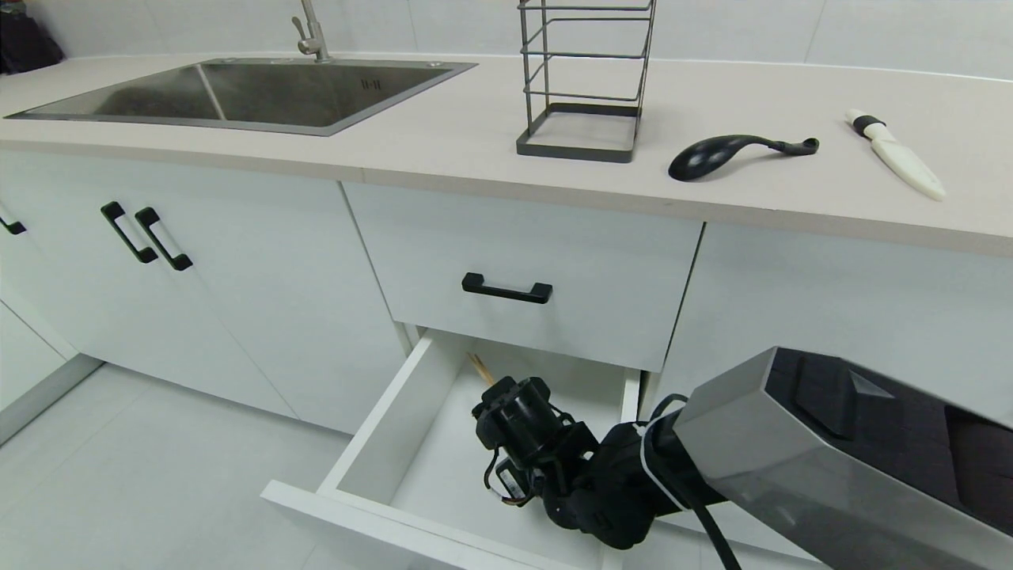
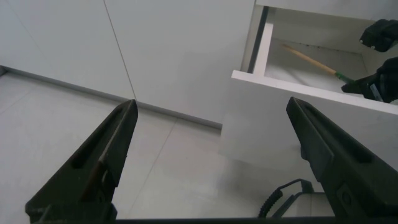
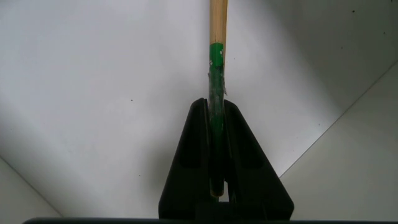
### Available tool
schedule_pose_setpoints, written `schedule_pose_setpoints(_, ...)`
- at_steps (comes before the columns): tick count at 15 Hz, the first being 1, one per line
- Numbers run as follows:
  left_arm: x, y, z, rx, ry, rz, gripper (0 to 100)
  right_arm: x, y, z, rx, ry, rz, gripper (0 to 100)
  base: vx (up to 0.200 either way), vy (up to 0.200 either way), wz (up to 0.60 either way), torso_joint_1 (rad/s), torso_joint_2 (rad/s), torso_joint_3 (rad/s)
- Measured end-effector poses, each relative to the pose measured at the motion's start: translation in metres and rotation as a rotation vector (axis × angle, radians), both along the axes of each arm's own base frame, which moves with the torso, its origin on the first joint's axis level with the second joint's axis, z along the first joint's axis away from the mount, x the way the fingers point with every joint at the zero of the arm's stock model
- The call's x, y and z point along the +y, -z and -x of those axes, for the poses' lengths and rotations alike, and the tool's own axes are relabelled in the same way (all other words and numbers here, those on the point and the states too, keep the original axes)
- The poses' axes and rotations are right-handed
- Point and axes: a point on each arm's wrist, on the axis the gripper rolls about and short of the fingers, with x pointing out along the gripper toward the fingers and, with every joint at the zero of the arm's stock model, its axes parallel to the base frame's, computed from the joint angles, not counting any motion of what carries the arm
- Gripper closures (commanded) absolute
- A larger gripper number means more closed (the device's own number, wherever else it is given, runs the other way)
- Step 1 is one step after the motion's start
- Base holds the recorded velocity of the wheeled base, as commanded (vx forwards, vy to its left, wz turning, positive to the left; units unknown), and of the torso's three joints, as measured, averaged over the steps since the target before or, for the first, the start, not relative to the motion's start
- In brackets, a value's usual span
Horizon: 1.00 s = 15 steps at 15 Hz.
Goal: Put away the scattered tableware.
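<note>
Inside the open drawer (image 1: 378, 412), below the countertop (image 1: 443, 150) — item in hand: a pair of wooden chopsticks (image 3: 217, 37) with green-wrapped ends. They are pinched at those ends between the closed jaws of the right gripper (image 3: 216, 162), and their shafts point toward the drawer's back wall.
Left gripper (image 2: 211, 109): jaws spread wide, empty, hanging low over the floor beside the drawer front.
Awaiting collection on the countertop: black spoon (image 1: 712, 156); white knife (image 1: 898, 156), well apart to its right; wire rack (image 1: 575, 149) standing near.
Handling note — judged step: laying the chopsticks down. Lower until the shafts lie nearly flat on the drawer bottom, then part the jaws; a release from height would likely let them roll or bounce. Withdraw upward and outward, clear of the side walls and the closed drawer above.
</note>
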Motion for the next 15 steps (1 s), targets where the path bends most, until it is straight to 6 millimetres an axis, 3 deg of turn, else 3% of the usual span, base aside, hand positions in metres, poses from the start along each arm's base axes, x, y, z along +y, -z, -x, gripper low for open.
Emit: schedule_pose_setpoints(15, 0.000, 0.000, 0.000, 0.000, 0.000, 0.000, 0, 0.009, 0.016, -0.004, 0.007, -0.006, 0.012, 100, 0.000, 0.000, 0.00, 0.000, 0.00, 0.000)
